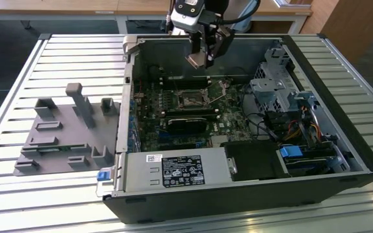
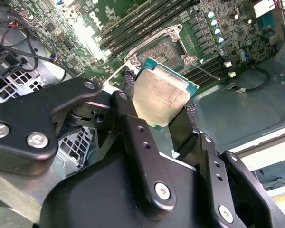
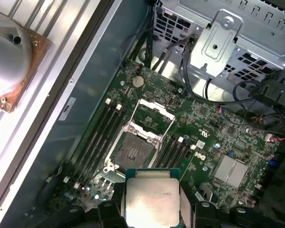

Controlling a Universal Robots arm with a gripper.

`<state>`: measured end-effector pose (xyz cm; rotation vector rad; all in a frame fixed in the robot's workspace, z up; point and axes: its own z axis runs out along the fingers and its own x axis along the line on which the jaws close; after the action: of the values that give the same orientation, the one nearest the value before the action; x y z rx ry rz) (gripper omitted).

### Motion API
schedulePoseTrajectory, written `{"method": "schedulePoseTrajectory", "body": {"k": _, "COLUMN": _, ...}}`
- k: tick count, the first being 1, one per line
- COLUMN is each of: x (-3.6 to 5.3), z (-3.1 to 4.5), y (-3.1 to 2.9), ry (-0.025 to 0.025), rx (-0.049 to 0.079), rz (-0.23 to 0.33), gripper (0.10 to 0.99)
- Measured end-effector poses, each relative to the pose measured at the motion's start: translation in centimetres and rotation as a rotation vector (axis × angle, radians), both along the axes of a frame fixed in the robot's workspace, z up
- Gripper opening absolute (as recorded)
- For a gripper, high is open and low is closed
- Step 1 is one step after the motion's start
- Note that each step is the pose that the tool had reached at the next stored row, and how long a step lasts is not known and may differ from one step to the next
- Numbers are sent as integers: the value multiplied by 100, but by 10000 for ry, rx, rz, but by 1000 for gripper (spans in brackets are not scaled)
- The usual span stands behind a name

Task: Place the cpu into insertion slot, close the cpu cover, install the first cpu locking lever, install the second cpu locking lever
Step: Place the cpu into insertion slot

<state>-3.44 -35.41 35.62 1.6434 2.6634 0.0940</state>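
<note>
Aloft, the claw (image 2: 157, 114) pinches the flat, square, silvery-topped cpu (image 2: 162, 92).

Exterior view sits high and well back, looking down at a slant across the slatted silvery metal desk (image 1: 76, 53) and the open black computer case (image 1: 238, 194) lying on it, with the arm's gripper (image 1: 201, 60) hanging over the case's far side. Second wrist view is tucked close behind the black fingers (image 2: 133, 137), peering past them at the green motherboard (image 2: 71, 47). First wrist view faces more squarely down and takes in more of that board. Both wrist views share the square dark-centred insertion slot (image 2: 164, 50) (image 3: 133, 149) and the pale silvery square cpu (image 2: 161, 95) (image 3: 152, 199) pinched in the fingers.
</note>
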Motion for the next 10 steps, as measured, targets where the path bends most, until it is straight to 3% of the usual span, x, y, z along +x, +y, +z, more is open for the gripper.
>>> {"method": "schedulePoseTrajectory", "body": {"k": 10, "x": 0, "z": -56, "y": 0, "ry": 33, "rx": -2, "rz": -151, "gripper": 541}}
